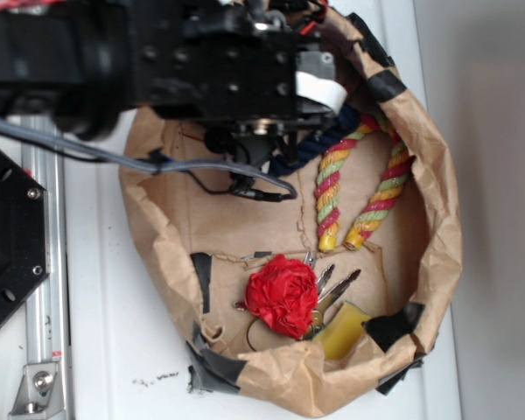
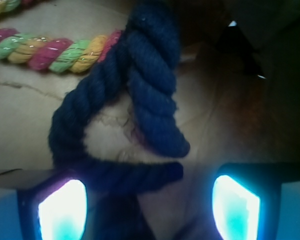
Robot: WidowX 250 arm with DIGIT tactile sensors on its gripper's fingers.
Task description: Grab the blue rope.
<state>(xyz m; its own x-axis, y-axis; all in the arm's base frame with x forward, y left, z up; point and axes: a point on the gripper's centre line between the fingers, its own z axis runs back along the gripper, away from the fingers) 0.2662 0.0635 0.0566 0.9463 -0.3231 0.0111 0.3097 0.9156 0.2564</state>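
A black robot arm reaches over a brown paper basket (image 1: 437,227). In the wrist view, the gripper (image 2: 149,200) is spread wide, its two glowing fingers at seven and five o'clock, holding nothing. The blue rope (image 2: 140,85) lies bent in a loop just ahead, its lower strand passing between the fingers, likely lined up for closing. A striped rope (image 2: 55,52) lies at eleven o'clock, touching it. A red paper flower (image 1: 282,295) sits well apart.

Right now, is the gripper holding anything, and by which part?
Nothing is held. The gripper is open, its fingers spread apart, with the bottom bend of the blue rope loop lying between them, not clamped.
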